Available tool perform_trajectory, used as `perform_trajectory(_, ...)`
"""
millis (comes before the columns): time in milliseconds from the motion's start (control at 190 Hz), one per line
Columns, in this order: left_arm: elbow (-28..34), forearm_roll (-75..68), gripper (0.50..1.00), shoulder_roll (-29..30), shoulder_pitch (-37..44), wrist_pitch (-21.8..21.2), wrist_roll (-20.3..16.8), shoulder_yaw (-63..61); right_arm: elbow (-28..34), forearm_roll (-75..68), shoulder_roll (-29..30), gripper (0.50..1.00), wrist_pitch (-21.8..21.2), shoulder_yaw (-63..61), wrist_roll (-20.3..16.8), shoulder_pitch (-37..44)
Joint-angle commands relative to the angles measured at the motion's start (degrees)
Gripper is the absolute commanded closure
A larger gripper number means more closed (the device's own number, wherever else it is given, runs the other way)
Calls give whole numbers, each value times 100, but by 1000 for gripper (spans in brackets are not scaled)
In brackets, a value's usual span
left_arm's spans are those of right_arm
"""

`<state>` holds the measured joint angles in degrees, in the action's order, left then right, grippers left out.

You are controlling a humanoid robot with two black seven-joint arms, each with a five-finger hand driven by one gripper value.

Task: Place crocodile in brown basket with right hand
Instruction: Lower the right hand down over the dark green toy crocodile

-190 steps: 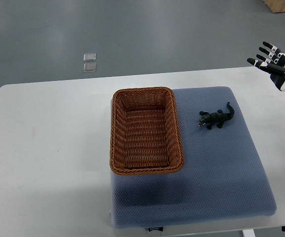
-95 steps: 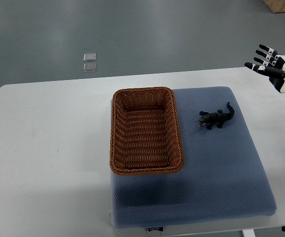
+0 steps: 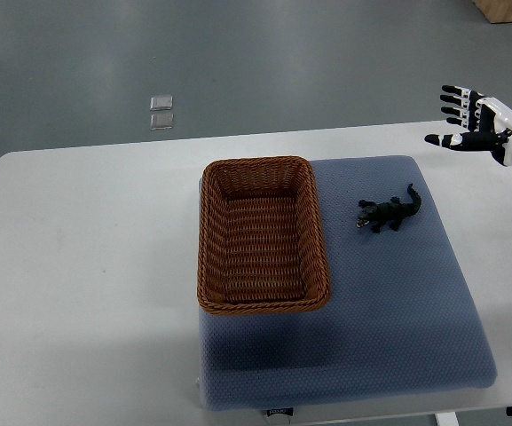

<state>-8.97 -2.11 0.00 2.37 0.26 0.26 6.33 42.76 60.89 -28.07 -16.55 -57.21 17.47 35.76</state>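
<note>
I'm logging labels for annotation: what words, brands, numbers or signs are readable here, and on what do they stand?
None readable.
Small tag on the front edge of the blue padded mat: too small and blurred to read.
Brown woven basket, dark toy crocodile, white table: no print visible.

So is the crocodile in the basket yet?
Not yet. The crocodile lies on the blue mat, right of the empty basket; the right hand is open, well away.

light: bright, even | shadow: soft, on blue mat (image 3: pixel 397 311), near side of brown basket (image 3: pixel 260 307) | focus: sharp
</note>
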Motion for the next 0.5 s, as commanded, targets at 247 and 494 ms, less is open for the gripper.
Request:
perform_trajectory(247,0,0,500,0,0,0,0,0,611,2234,-506,572,108,1353,600,361)
perform_trajectory(494,0,0,500,0,0,0,0,0,734,3043,-568,574,697,2302,758,616)
